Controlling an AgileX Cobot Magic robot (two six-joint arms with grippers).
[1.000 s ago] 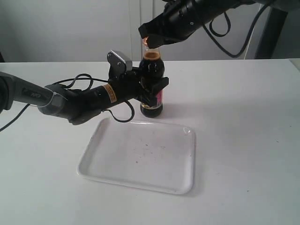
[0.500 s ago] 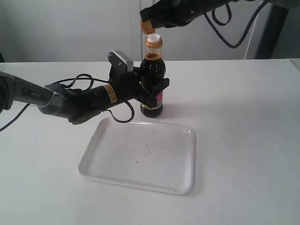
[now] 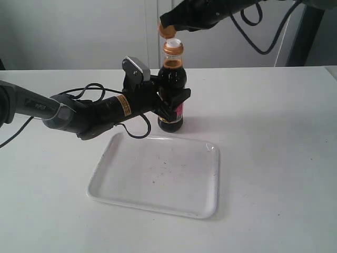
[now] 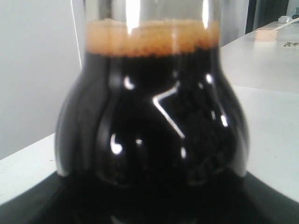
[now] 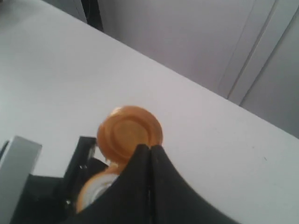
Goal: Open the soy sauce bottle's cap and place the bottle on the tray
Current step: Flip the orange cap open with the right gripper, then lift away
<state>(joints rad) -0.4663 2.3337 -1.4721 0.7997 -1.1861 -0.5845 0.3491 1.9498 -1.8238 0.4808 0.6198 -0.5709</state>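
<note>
The small clear bottle of dark soy sauce stands at twelve o'clock of the shallow white plastic tray, clamped by the left gripper. The right gripper, jaws together, touches the raised orange-gold cap.

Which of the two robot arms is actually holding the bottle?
The left one: the left gripper is clamped around the soy sauce bottle. The right gripper is higher up, at the flipped-open cap.

No legible text — soy sauce bottle label, arm sticker blurred.
</note>
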